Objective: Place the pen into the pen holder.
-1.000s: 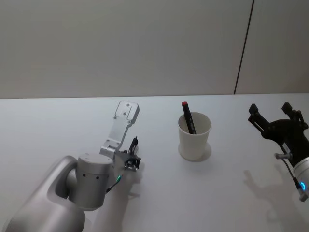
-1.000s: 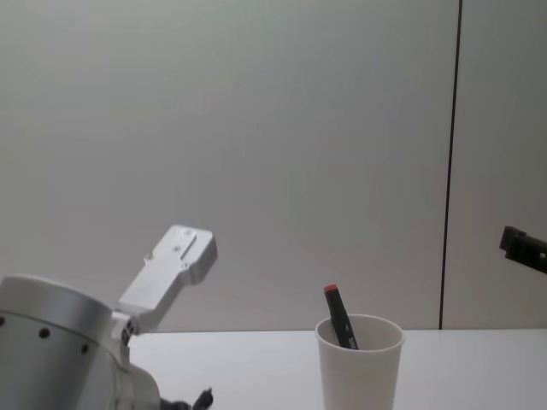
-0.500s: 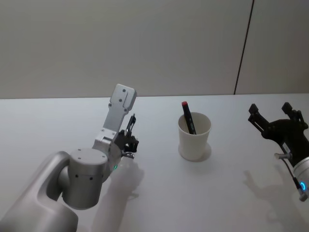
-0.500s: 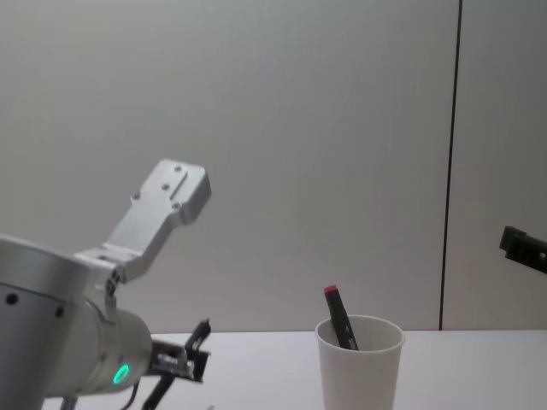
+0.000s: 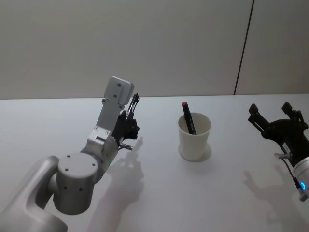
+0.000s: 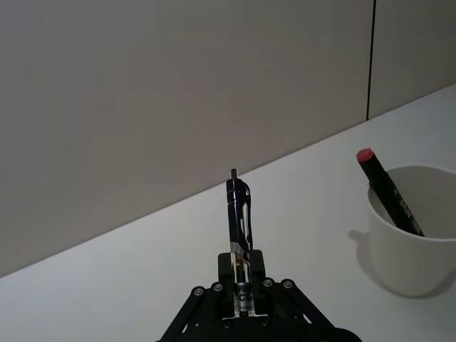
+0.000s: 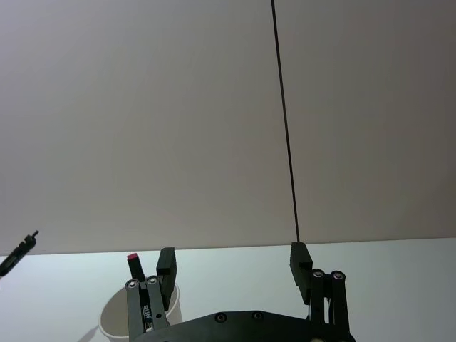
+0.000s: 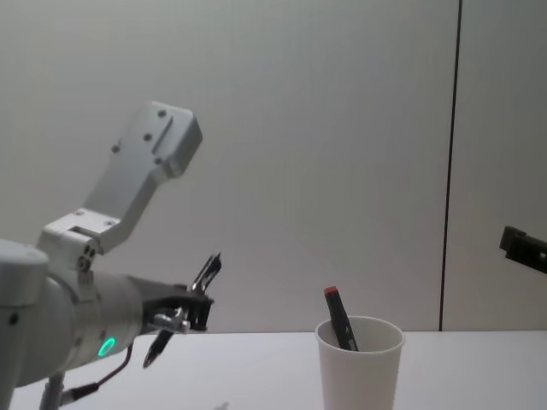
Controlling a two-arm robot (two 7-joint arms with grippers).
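Step in hand: carry. My left hand is clenched on the pen, gripping its lower barrel. The pen is clear of the desk and stands out past the fingers at a tilt, with its slim tip uppermost in the chest view. The left wrist view confirms the grip: the barrel runs straight out from between the closed fingers. The cup stands upright toward the desk's far edge, apart from my left hand and on its right side. A red-capped marker already leans inside the cup, against the wall nearer my left hand. My right hand is parked near the desk's right edge, fingers spread and holding nothing.

Assessment: the pick is done, the placing is not, and the pen has yet to cross to the cup. The next move calls for carrying the pen across until it is above the rim, then bringing it closer to upright with one end pointing down into the mouth. It should be lowered on the open side, away from the marker, before release. Risk: the cup looks light, so a knock on its rim could tip it.
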